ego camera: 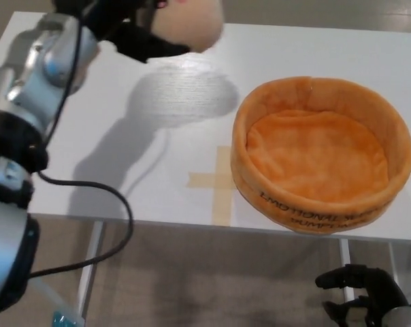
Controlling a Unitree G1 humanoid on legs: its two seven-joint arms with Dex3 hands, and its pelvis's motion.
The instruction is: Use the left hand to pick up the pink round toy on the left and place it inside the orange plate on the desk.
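The pink round toy (pixel 189 24) hangs high above the white desk at the picture's top edge, partly cut off. My left hand (pixel 134 28) is shut on it, black fingers wrapped around its left side. Its shadow falls on the desk left of the orange plate (pixel 307 99), a soft round plush bowl at the right with nothing in it. The toy is up and to the left of the plate's rim. My right hand (pixel 360 294) hangs low below the desk's front edge at the bottom right, fingers curled loosely apart and holding nothing.
A tan tape cross (pixel 218 181) marks the white desk (pixel 124 170) just left of the plate. A black cable (pixel 90 204) loops from my left arm down past the desk's front edge. Floor shows below the desk.
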